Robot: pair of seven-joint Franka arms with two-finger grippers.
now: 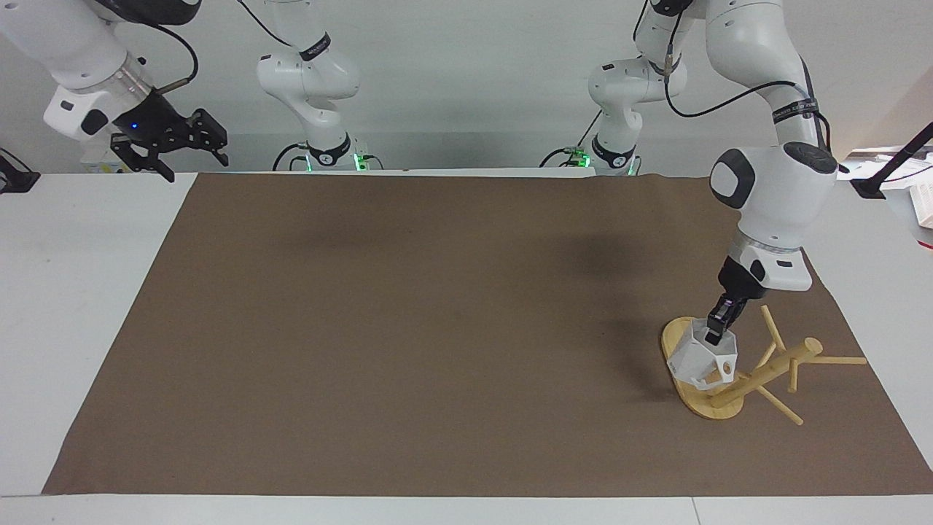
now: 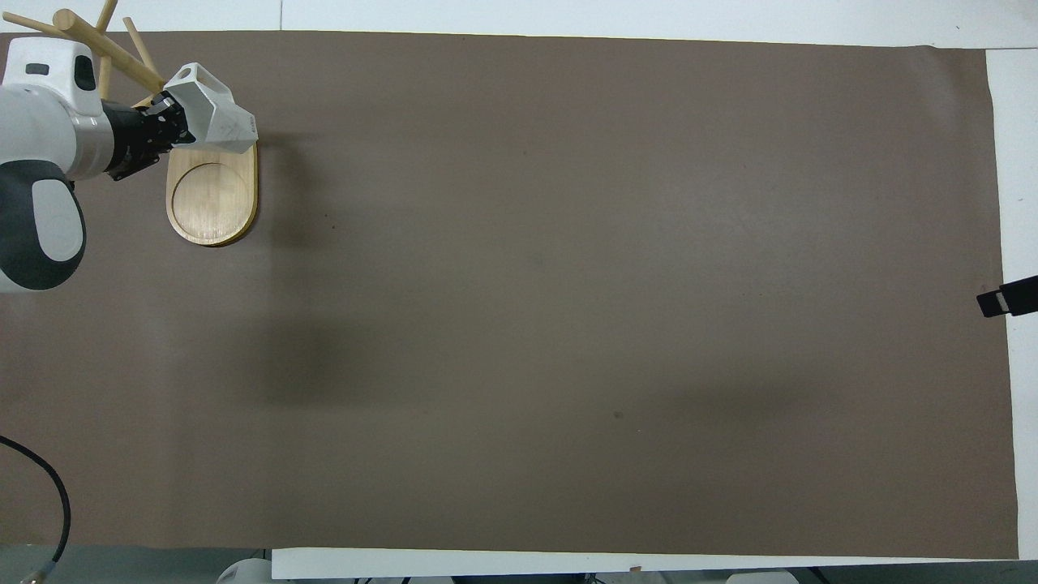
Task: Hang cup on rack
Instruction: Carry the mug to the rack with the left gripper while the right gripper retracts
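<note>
My left gripper (image 1: 711,334) is shut on the rim of the white faceted cup (image 1: 701,359), with one finger inside it. It holds the cup tilted just above the bamboo rack's oval base (image 1: 674,337), close to the post (image 1: 769,372). The cup's loop handle (image 1: 724,372) is beside a low peg; I cannot tell whether the peg is through it. In the overhead view the cup (image 2: 212,120) and the left gripper (image 2: 172,123) sit over the base (image 2: 212,203) at its end farther from the robots. My right gripper (image 1: 171,149) is open and empty, raised near the robots at the right arm's end.
A brown mat (image 1: 437,328) covers most of the white table. Thin rack pegs (image 1: 838,359) stick out toward the left arm's end. A black stand and white items (image 1: 920,200) sit off the mat at that end. One right fingertip (image 2: 1005,298) shows in the overhead view.
</note>
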